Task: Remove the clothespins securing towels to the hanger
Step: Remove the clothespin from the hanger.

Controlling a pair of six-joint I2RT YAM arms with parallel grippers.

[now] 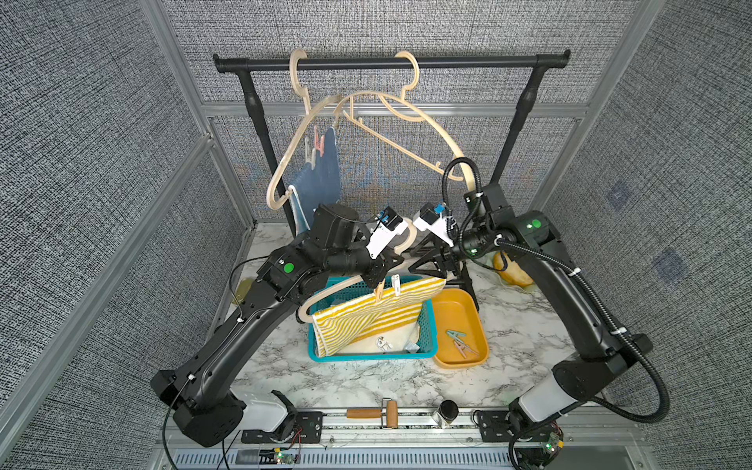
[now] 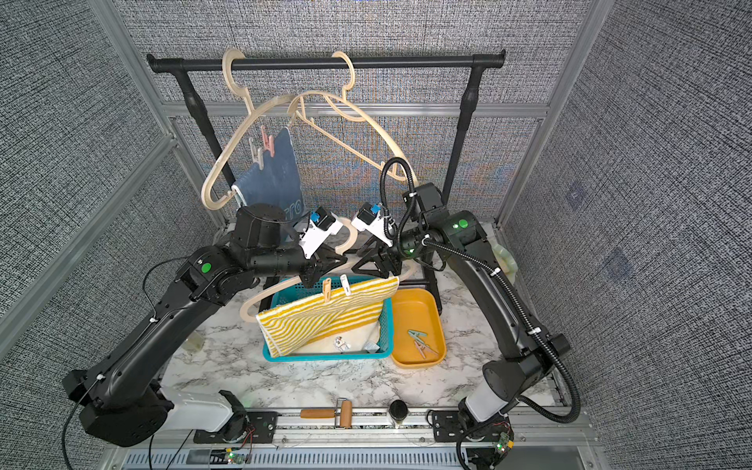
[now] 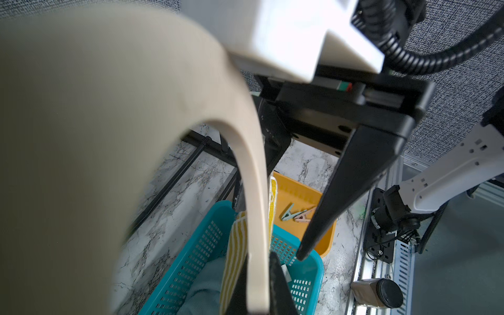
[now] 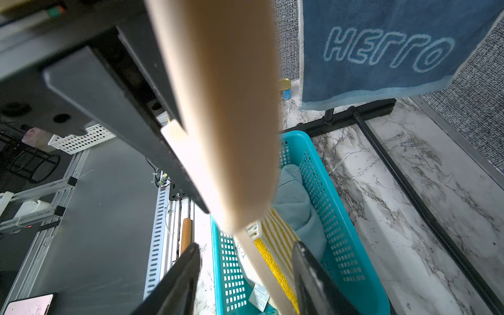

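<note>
My left gripper (image 1: 388, 264) is shut on a beige hanger (image 3: 253, 169), which it holds over the teal basket (image 1: 366, 357). A yellow-striped towel (image 1: 366, 317) hangs from that hanger, pinned by a beige clothespin (image 1: 380, 291) and a white clothespin (image 1: 396, 285). My right gripper (image 4: 245, 253) is open, its jaws standing on either side of the hanger bar and the towel's edge. A dark blue towel (image 1: 321, 179) hangs on another hanger at the rail, held by a pink clothespin (image 1: 319, 144). An aqua towel (image 4: 294, 201) lies in the basket.
An orange tray (image 1: 451, 309) right of the basket holds a green clothespin (image 1: 455, 335) and a pink one (image 1: 462, 348). The black rack rail (image 1: 447, 62) also carries an empty hanger (image 1: 407, 118). A wooden roller (image 1: 390, 413) and a dark jar (image 1: 446, 412) sit at the front edge.
</note>
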